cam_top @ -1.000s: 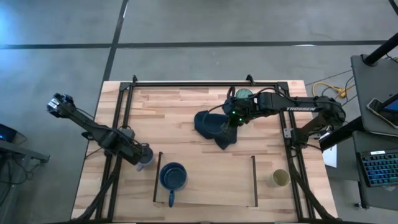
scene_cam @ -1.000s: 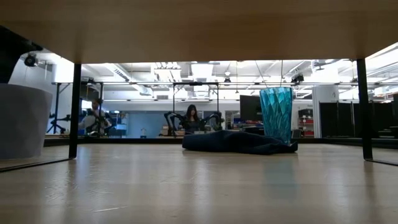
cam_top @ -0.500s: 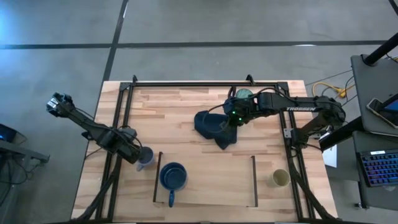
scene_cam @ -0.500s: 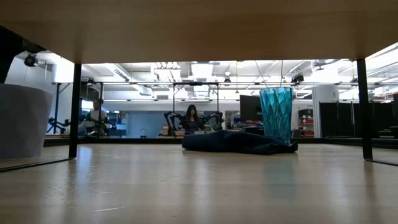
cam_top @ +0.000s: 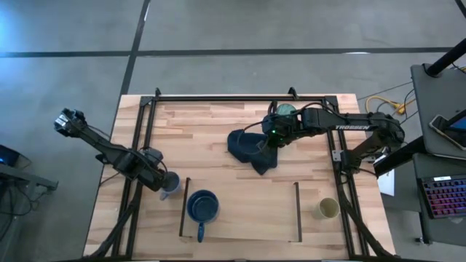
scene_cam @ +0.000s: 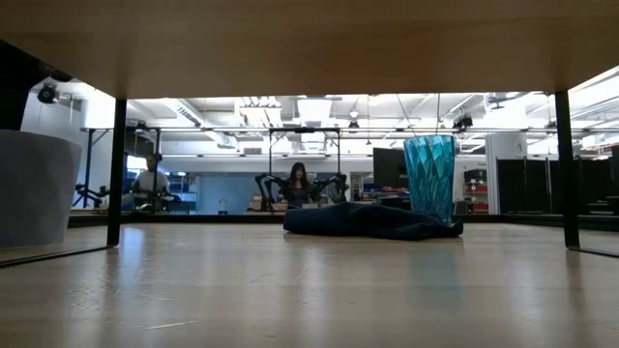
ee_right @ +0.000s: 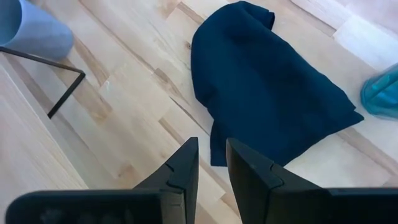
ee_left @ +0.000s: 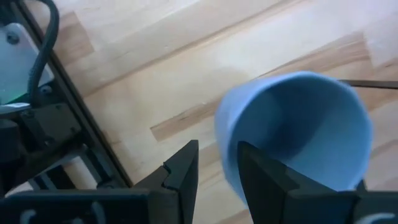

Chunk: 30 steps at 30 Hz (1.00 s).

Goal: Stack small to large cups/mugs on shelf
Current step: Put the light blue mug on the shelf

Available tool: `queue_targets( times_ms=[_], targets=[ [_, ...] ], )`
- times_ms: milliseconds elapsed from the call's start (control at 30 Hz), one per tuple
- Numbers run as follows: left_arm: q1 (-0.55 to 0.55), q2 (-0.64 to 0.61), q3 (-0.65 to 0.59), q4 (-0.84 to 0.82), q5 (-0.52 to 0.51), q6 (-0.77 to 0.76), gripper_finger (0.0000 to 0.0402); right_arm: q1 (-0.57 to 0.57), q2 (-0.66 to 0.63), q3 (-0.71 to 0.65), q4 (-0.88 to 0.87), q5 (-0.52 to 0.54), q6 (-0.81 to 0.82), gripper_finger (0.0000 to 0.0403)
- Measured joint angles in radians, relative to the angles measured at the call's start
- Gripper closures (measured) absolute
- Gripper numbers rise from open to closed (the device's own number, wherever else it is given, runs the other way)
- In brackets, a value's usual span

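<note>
The small grey-blue cup (cam_top: 170,184) stands upright on the tabletop just left of the shelf's left rail (cam_top: 182,207); it also shows in the low view (scene_cam: 34,188). My left gripper (ee_left: 217,180) is part open at the cup's wall. The dark blue mug (cam_top: 202,207) stands on the left end of the shelf (cam_top: 247,211). The beige cup (cam_top: 328,209) stands right of the shelf. The teal tumbler (cam_top: 285,110) stands at the far side, next to the dark blue cloth (cam_top: 251,151). My right gripper (ee_right: 211,168) hangs part open and empty above the cloth. My left gripper is part open at the grey-blue cup's rim (ee_left: 225,155), on the side toward the table's left edge. One finger (ee_left: 258,177) is inside the cup and the other (ee_left: 183,174) outside. The fingers slant down from the table's left. The cup stands upright on the table.
The cloth (scene_cam: 368,220) lies crumpled in the middle of the table, touching the tumbler's foot (scene_cam: 429,179). Dark metal frame rails (cam_top: 142,138) run along the table's left and right edges. People sit in the room beyond the table.
</note>
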State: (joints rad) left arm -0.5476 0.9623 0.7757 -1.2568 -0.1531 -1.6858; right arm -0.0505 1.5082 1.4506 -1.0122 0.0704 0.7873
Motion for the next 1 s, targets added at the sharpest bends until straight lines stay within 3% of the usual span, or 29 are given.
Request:
queue_targets(
  times_ms=[533,867,1000],
  targets=[
    [0.0,0.007,-0.077,0.125,0.014,0.049,0.031,0.0,0.0,0.0,0.0,0.001,0.018,0.0326],
    [0.0,0.006,-0.111,0.167,0.022,0.053,0.0388,0.0,0.0,0.0,0.0,0.007,0.017,0.0326],
    [0.0,0.008,-0.122,0.184,0.031,0.025,0.0393,0.0,0.0,0.0,0.0,0.009,0.017,0.0326]
  ],
)
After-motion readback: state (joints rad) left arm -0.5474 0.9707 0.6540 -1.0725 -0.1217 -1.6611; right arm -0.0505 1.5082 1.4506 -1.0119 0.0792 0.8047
